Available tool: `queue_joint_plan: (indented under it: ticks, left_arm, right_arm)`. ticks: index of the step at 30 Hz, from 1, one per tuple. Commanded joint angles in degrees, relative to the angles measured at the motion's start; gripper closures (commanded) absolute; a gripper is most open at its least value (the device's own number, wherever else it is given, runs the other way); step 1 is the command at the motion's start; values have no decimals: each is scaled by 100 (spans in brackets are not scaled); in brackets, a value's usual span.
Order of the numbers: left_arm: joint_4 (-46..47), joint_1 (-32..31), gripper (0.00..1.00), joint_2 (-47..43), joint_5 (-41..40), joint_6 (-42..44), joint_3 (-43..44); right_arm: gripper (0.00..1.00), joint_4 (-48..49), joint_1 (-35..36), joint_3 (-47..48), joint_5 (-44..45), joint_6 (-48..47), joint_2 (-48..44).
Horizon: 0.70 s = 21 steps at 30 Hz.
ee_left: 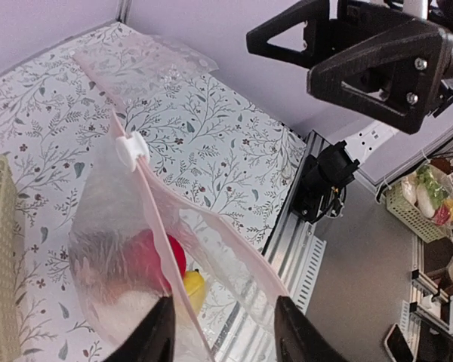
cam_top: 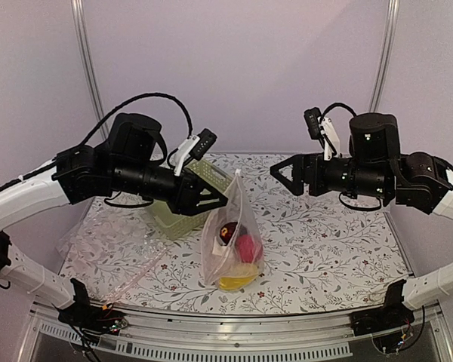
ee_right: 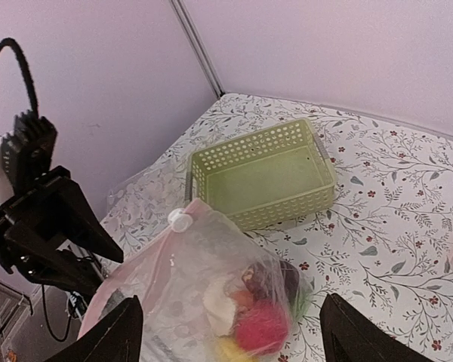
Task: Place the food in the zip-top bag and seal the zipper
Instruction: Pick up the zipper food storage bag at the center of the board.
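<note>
The zip-top bag stands upright in the middle of the table. It holds the food: a red ball, a dark maroon piece and a yellow piece; a white piece shows in the right wrist view. The zipper's pink strip carries the white slider; below the slider it parts into two edges. My left gripper is open, with these edges passing between its fingers at the bag's top. My right gripper hangs open to the right of the bag, apart from it.
A light green lattice basket sits behind the bag, under my left arm. A loose sheet of clear plastic lies on the left of the table. The table's metal front rail runs close before the bag.
</note>
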Motion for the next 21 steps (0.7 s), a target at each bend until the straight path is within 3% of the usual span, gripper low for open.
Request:
queue_joint_plan:
  ticks: [1, 5, 11, 13, 14, 18, 21]
  left_arm:
    - [-612, 65, 40, 426, -224, 399, 554]
    - [-812, 38, 18, 842, -331, 372, 1018]
    - [-1322, -10, 4, 1368, -1010, 190, 1664]
    - [-1352, -17, 3, 1444, -1097, 137, 1711]
    - [-1391, -18, 6, 1479, -1128, 132, 1741]
    - [-1493, -34, 45, 1560, -1098, 124, 1816]
    - [-1457, -69, 58, 1521, -1055, 157, 1820]
  right_arm:
    - [17, -54, -297, -283, -192, 112, -2]
    - [15, 31, -507, -358, -385, 28, 93]
    - [15, 192, -604, -518, -447, 34, 171]
    - [15, 214, -610, -571, -412, 34, 209]
    - [15, 234, -614, -605, -406, 30, 226]
    - [14, 412, -636, -703, -586, -54, 230]
    - [12, 666, -729, -815, -913, -165, 176]
